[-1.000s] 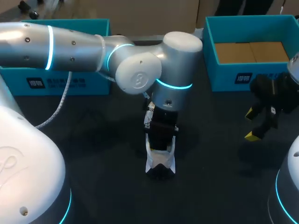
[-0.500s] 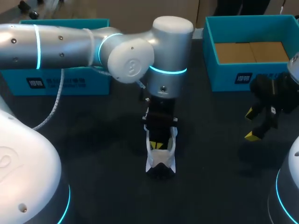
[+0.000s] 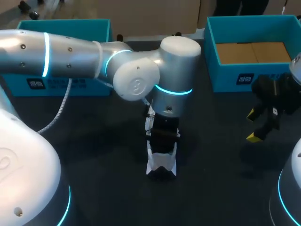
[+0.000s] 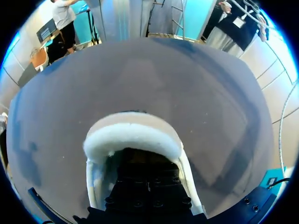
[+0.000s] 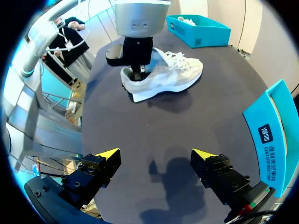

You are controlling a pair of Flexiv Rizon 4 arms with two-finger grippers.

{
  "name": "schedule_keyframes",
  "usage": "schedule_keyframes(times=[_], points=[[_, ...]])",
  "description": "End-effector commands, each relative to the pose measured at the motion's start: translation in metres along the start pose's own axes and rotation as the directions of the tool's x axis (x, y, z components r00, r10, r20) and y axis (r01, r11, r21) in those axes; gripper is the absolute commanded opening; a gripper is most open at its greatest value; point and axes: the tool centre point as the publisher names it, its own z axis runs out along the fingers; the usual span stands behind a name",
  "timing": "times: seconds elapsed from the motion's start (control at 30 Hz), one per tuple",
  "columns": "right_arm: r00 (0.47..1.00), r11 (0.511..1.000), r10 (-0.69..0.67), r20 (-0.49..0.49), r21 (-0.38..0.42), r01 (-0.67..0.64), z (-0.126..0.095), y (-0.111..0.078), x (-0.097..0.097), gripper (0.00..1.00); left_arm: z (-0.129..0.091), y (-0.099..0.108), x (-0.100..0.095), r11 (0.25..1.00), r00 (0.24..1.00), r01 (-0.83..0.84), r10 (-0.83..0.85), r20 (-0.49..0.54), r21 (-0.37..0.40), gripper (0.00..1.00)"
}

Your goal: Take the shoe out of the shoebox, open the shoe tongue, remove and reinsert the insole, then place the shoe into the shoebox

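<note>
Right wrist view — white laced shoe (image 5: pixel 170 80) standing sole-down.

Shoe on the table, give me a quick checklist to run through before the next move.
1. The shoe stands on its sole on the table, outside any box: ok.
2. The left jaws are down in the shoe's heel opening: ok.
3. The insole is gripped: cannot tell, it is hidden inside the shoe.
4. The right jaws are open and well apart from the shoe: ok.
5. The shoebox on the right side has a bare floor, ready for the shoe's return: ok.
</note>
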Motion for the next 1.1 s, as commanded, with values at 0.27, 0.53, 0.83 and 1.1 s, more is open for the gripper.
schedule_keyframes(times=[0.27, 0.53, 0.83, 1.1], points=[[1.000, 1.000, 0.000, 0.003, 0.001, 0.000, 0.000, -0.001, 0.001, 1.00, -0.024, 0.005, -0.004, 0.998, 0.998, 0.009, -0.005, 0.068, -0.066, 0.00], [1.000, 1.000, 0.000, 0.003, 0.001, 0.000, 0.000, -0.001, 0.001, 1.00, -0.043, 0.001, -0.001, 0.991, 0.999, 0.016, -0.011, 0.041, -0.134, 0.00], [1.000, 1.000, 0.000, 0.003, 0.001, 0.000, 0.000, -0.001, 0.001, 1.00, -0.051, 0.009, -0.004, 0.963, 0.994, 0.099, -0.087, 0.062, -0.249, 0.00], [1.000, 1.000, 0.000, 0.003, 0.001, 0.000, 0.000, -0.001, 0.001, 1.00, -0.053, 0.018, 0.006, 0.944, 0.984, 0.174, -0.157, 0.083, -0.278, 0.00]])
